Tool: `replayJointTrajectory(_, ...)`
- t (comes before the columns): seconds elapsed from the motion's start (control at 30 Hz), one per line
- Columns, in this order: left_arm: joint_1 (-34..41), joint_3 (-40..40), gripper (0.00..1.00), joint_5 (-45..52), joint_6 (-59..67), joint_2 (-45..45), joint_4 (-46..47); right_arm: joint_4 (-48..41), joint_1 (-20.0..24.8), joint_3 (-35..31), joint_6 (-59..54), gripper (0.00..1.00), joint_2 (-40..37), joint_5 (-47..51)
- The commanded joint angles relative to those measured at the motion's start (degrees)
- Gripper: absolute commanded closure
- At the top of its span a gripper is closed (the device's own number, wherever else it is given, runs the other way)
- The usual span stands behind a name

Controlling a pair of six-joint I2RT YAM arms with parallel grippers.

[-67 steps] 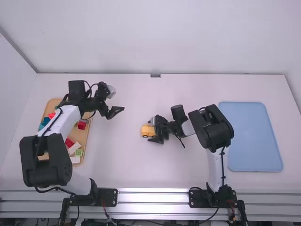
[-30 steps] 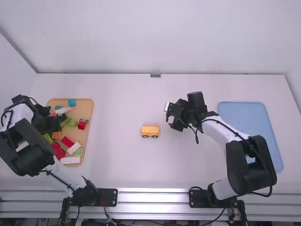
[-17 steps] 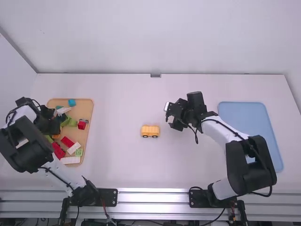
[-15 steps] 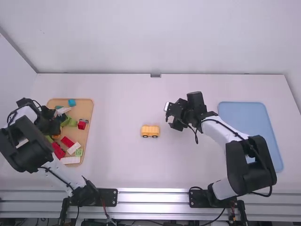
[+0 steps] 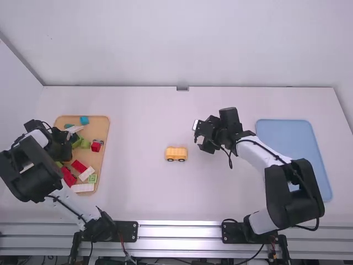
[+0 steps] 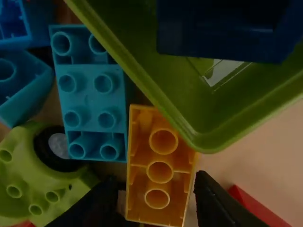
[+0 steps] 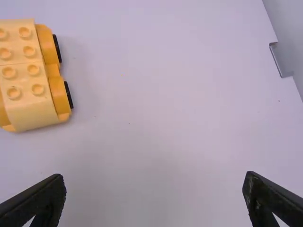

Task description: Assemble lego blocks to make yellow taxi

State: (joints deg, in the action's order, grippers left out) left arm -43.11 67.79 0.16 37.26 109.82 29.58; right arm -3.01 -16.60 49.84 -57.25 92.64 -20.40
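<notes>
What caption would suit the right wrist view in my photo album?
A little yellow block car stands on the white table, beyond the wide-open right gripper.

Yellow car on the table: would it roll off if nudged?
Probably, if pushed lengthwise: the yellow car has black wheels. Tipping seems unlikely, as it looks low and boxy. It should feel stiff, apparently being built from studded blocks.

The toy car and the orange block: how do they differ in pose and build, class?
The toy car stands studs up on the table; the orange block lies hollow underside up. The toy car has wheels; the orange block has none. Both are yellowish-orange.
</notes>
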Motion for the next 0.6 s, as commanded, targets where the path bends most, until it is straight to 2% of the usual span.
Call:
replayJointTrajectory(0.0, 0.0, -1.0, 0.56, 1.4, -0.3, 1.0, -0.4, 0.0, 0.0, 0.1, 0.0, 0.01, -0.9, -0.1)
replayJointTrajectory(0.2, 0.1, -2.2, 0.61, 3.7, -0.4, 1.0, -2.5, 0.0, -0.2, 0.1, 0.0, 0.01, -0.9, -0.1)
replayJointTrajectory(0.43, 0.1, -3.9, 0.6, 3.8, -0.4, 1.0, -4.2, -0.1, -1.2, 0.1, 0.0, 0.02, -0.9, 3.0)
replayJointTrajectory(0.57, 0.1, -4.0, 0.66, 3.8, -1.3, 1.0, -4.5, -0.1, -2.3, 0.1, 0.0, 0.01, -0.9, 4.7)
